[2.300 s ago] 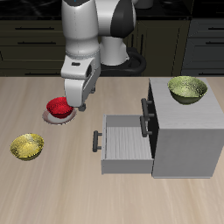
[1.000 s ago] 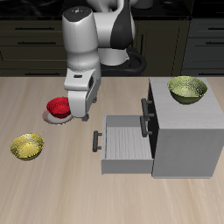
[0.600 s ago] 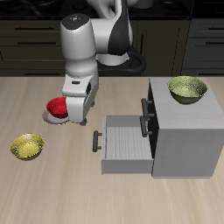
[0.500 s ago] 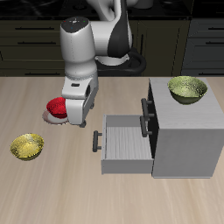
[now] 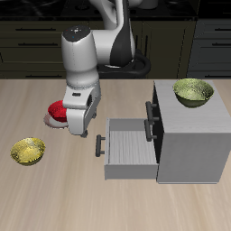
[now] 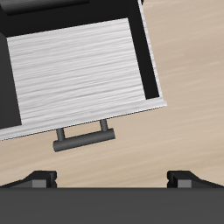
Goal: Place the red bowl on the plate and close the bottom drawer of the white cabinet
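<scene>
The red bowl (image 5: 57, 110) sits on the plate (image 5: 51, 120), and the arm hides part of both. My gripper (image 5: 83, 126) hangs low over the table between the bowl and the white cabinet (image 5: 191, 140), open and holding nothing. The bottom drawer (image 5: 131, 144) is pulled far out, its dark bar handle (image 5: 99, 144) close to the gripper. In the wrist view the drawer (image 6: 79, 74) shows an empty striped floor, with its handle (image 6: 85, 136) just beyond my gripper (image 6: 112, 179), whose fingertips (image 6: 39, 179) stand wide apart.
One yellow-green bowl (image 5: 192, 91) rests on the cabinet's flat top. Another yellow-green bowl (image 5: 28, 151) lies on the table nearer the front edge. The two upper drawers' handles stand out from the cabinet front.
The arm has moved off the red bowl, dropping lower and toward the table's front, closer to the drawer handle. The bowl stays on the plate; the drawer has not moved.
</scene>
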You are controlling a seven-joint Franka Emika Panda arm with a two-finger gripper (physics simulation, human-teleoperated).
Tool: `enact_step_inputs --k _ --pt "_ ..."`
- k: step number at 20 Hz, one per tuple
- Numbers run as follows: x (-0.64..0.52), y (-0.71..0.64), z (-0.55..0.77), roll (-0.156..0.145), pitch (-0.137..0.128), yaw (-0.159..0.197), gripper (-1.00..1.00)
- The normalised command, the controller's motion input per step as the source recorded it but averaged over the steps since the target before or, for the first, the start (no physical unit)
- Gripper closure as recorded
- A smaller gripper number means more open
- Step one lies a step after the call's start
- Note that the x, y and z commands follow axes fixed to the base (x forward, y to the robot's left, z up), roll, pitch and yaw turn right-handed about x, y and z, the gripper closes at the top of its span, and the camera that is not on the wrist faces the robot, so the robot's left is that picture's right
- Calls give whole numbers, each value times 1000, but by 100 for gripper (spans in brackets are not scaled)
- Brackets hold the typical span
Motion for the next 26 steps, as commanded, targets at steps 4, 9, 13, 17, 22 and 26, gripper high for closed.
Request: enact_step_inputs --k 4,9,13,17,22,26 --pt "27 19 -132 6 25 10 -100" --pt "-1 -21 -192 -2 5 -14 -100" --pt "-17 -18 -225 6 34 0 -100" --pt "-7 -22 -155 -9 11 5 -100" --pt "14 29 -221 0 22 -5 -100" --pt "12 37 -232 1 -11 10 -100"
